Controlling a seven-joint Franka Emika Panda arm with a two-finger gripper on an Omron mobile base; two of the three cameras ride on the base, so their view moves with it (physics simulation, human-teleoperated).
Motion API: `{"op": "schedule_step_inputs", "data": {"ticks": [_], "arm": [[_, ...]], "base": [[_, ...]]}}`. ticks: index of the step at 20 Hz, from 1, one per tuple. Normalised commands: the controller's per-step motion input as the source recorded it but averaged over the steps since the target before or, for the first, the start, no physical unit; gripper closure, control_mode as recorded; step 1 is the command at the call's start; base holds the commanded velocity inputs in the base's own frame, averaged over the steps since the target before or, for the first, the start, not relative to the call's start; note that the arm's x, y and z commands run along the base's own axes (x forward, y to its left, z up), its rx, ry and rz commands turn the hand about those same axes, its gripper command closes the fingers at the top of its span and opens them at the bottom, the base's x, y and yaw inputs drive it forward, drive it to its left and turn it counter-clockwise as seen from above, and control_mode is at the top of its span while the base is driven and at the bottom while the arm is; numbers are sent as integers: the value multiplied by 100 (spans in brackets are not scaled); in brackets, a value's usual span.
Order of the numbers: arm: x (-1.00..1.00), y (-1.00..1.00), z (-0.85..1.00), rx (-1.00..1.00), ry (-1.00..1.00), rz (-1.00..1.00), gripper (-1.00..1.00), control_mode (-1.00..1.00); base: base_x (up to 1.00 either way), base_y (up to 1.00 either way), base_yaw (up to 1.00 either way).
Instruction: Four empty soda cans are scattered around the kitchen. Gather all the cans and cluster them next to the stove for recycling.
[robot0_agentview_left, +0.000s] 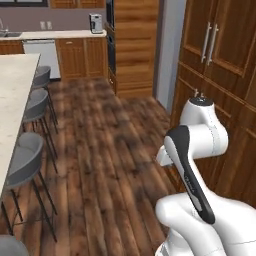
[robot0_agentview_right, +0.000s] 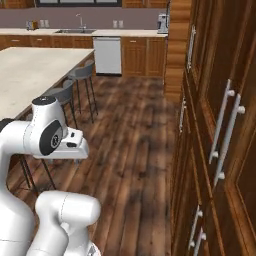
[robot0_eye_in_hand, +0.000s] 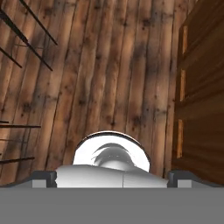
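The gripper (robot0_eye_in_hand: 112, 177) points down at bare floor boards (robot0_eye_in_hand: 109, 65), its fingers spread wide apart and holding nothing. I can't spot a soda can or the stove, so which way to drive can't be told.

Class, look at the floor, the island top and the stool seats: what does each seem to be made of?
Floor: dark wood planks, grain and seams showing.
Island top: pale stone or laminate, smooth, faintly mottled.
Stool seats: grey, matte, perhaps plastic or padding, on thin dark metal legs.
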Motion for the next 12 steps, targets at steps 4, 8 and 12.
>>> {"op": "schedule_step_inputs", "data": {"ticks": [4, 8, 12], "arm": [[0, 0, 0, 0, 0, 0, -100, 100], [0, 0, 0, 0, 0, 0, -100, 100], [0, 0, 0, 0, 0, 0, -100, 100]], "base": [[87, 0, 26], [71, 0, 38], [63, 2, 43]]}}
